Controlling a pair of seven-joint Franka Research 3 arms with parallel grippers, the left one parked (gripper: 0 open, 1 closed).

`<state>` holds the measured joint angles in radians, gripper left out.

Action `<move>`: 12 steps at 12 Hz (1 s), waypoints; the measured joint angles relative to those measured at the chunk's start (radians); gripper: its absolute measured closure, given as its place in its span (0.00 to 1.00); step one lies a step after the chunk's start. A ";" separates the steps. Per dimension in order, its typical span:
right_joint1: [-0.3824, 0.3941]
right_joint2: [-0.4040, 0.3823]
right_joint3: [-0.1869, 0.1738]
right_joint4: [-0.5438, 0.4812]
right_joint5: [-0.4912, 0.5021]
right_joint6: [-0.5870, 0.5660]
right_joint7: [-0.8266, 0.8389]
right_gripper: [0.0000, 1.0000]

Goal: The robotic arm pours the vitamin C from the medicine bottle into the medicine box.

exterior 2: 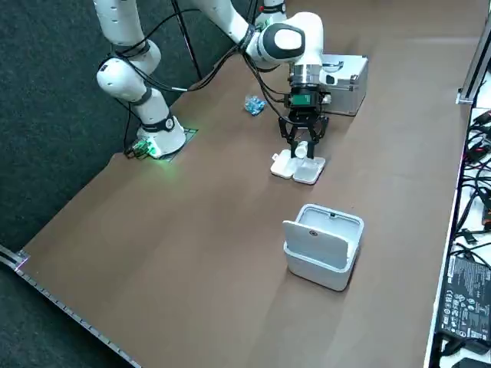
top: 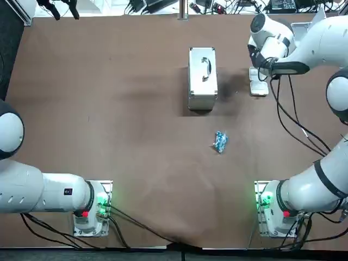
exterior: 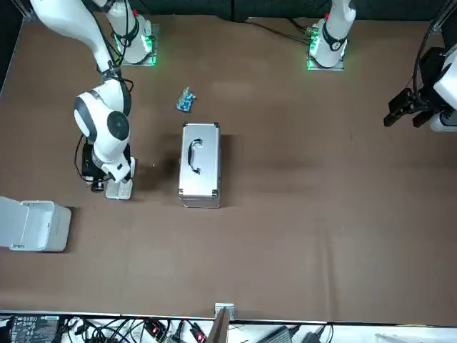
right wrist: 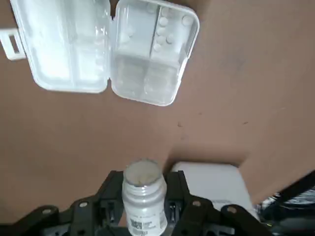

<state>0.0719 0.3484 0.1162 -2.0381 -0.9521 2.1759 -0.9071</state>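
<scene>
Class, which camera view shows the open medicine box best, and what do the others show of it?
The right wrist view: the medicine box lies open, with its compartments and white tablets visible. The top, front and right side views show only a small white shape near the right gripper, which holds the medicine bottle.

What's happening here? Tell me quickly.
The right arm's tool is shut on the medicine bottle, holding it just above the medicine box, which lies open on the table. Several white tablets sit in one compartment. The metal case and blue packet lie apart from it.
</scene>
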 joint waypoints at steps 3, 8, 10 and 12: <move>-0.022 0.000 -0.002 0.019 0.098 0.006 0.000 0.56; -0.047 -0.014 -0.031 0.044 0.370 0.023 -0.059 0.56; -0.051 -0.032 -0.052 0.046 0.473 0.034 -0.109 0.56; -0.052 -0.053 -0.093 0.046 0.643 0.036 -0.196 0.56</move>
<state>0.0200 0.2955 0.0233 -1.9917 -0.3088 2.2116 -1.1030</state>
